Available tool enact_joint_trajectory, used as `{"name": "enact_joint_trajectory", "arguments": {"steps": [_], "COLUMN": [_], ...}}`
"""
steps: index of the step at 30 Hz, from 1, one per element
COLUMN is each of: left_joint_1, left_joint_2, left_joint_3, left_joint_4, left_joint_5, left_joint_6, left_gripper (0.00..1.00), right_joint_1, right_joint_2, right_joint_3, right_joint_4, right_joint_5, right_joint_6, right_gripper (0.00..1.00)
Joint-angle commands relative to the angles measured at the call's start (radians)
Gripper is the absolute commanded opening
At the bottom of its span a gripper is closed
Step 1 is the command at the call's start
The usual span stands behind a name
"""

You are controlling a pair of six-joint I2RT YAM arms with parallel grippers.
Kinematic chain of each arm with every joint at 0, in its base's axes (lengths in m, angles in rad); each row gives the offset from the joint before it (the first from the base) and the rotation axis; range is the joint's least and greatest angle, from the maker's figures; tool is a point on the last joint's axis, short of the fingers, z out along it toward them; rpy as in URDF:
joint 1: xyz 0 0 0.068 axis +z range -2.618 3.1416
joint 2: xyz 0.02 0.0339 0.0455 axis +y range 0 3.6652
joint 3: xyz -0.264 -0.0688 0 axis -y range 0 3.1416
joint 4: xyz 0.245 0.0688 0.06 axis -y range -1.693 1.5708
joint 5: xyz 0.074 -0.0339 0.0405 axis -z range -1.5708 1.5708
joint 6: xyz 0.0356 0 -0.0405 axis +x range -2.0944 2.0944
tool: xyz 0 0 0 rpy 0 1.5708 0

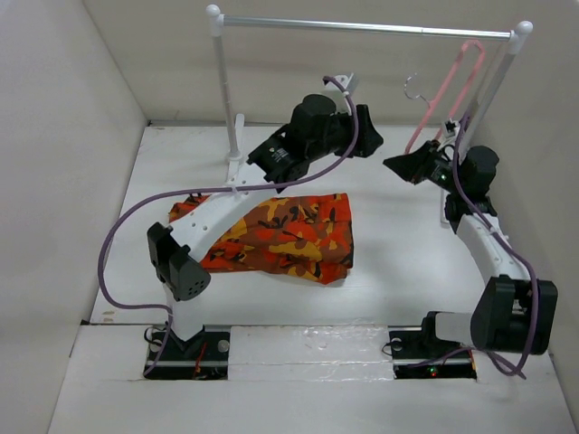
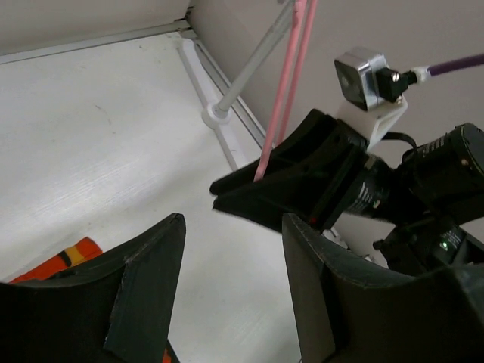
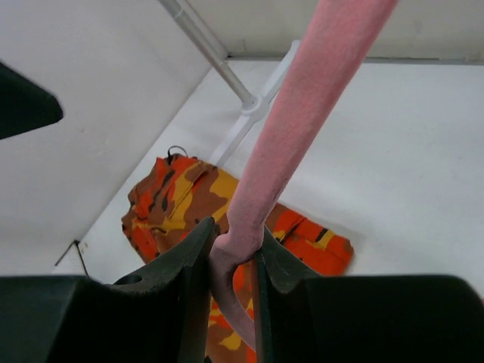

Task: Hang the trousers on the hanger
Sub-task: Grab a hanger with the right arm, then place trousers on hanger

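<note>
The camouflage trousers (image 1: 280,233) lie folded on the table floor left of centre; they also show in the right wrist view (image 3: 170,200). The pale pink hanger (image 1: 450,90) is held up at the back right, its metal hook free below the rail. My right gripper (image 1: 403,166) is shut on the hanger's lower end (image 3: 249,234). My left gripper (image 1: 366,143) is open and empty above the table, just left of the right gripper (image 2: 234,193); the hanger's pink bars (image 2: 291,68) rise behind it.
A white-posted rack with a silver rail (image 1: 362,27) spans the back; its left post (image 1: 226,99) stands behind the trousers and its right post (image 1: 493,86) beside the hanger. White walls close in the left, right and back.
</note>
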Motion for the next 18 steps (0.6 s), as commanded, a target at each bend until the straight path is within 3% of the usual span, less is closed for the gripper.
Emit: {"name": "enact_joint_trajectory", "arguments": {"steps": [1,14,17,18], "left_joint_1": [-0.037,-0.080,-0.089,-0.089], "left_joint_2": [0.016,0.033,0.029,0.029], "left_joint_3": [-0.037,-0.310,-0.364,-0.385], "left_joint_4": [0.132,0.428,0.471,0.488], "left_joint_5": [0.034,0.065,0.051,0.053], "left_joint_6": [-0.004,-0.098,-0.118,-0.124], "left_gripper": [0.50,0.51,0.43,0.32], "right_joint_1": [0.046,0.198,0.237,0.247], "right_joint_2": [-0.106,-0.301,-0.333,-0.345], "right_joint_3": [-0.059,-0.279,-0.309,-0.329], "right_joint_4": [-0.076,-0.184,-0.170,-0.162], "right_joint_5": [-0.054,-0.008,0.021,0.026], "right_joint_6": [-0.138,-0.127,-0.091,-0.068], "right_gripper": [0.00,0.00,0.00,0.00]}}
